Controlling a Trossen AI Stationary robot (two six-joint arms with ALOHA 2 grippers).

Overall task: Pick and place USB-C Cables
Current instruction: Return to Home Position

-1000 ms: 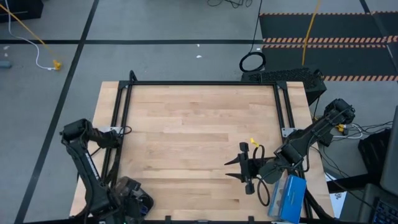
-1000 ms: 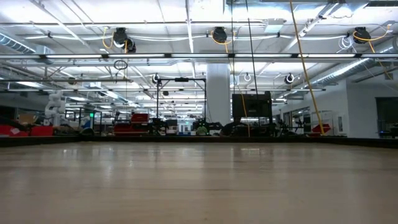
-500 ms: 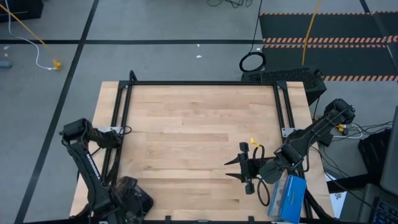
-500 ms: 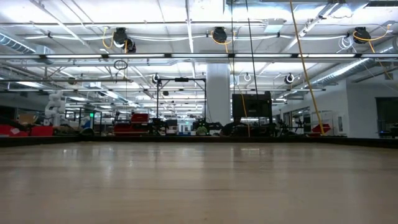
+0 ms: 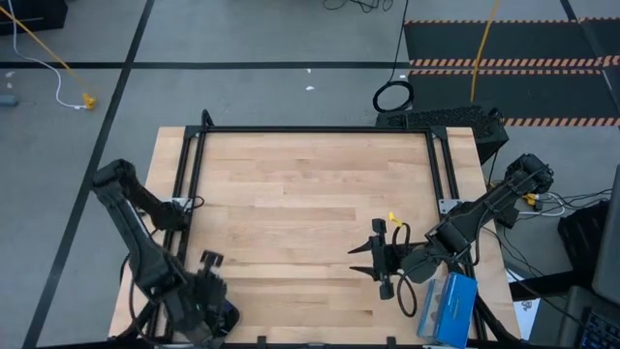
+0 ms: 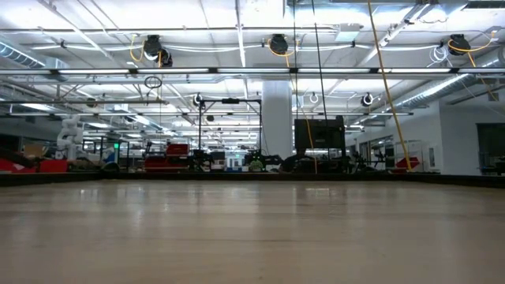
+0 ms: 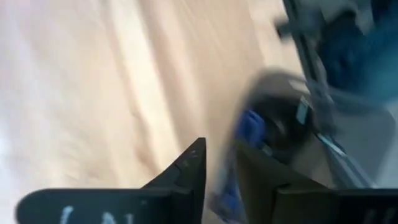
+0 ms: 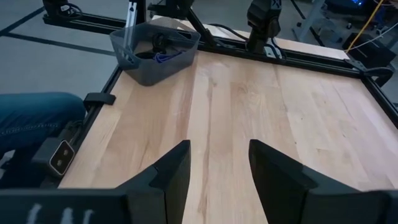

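USB-C cables [image 8: 165, 56] lie in bin [image 8: 146, 70]. Your left gripper [image 7: 219, 146] nearer, just beside bin, fingers narrowly apart, empty. Right gripper [image 8: 219, 146] well apart from bin, fingers spread, empty.

table top [image 5: 291, 184]: pale wood, smooth, faint sheen, plank grain | frame rails [image 5: 310, 129], upper centre: black metal, matt | bin [image 8: 148, 65], upper left of right wrist view: grey plastic, matt | floor [image 5: 242, 39]: grey, smooth
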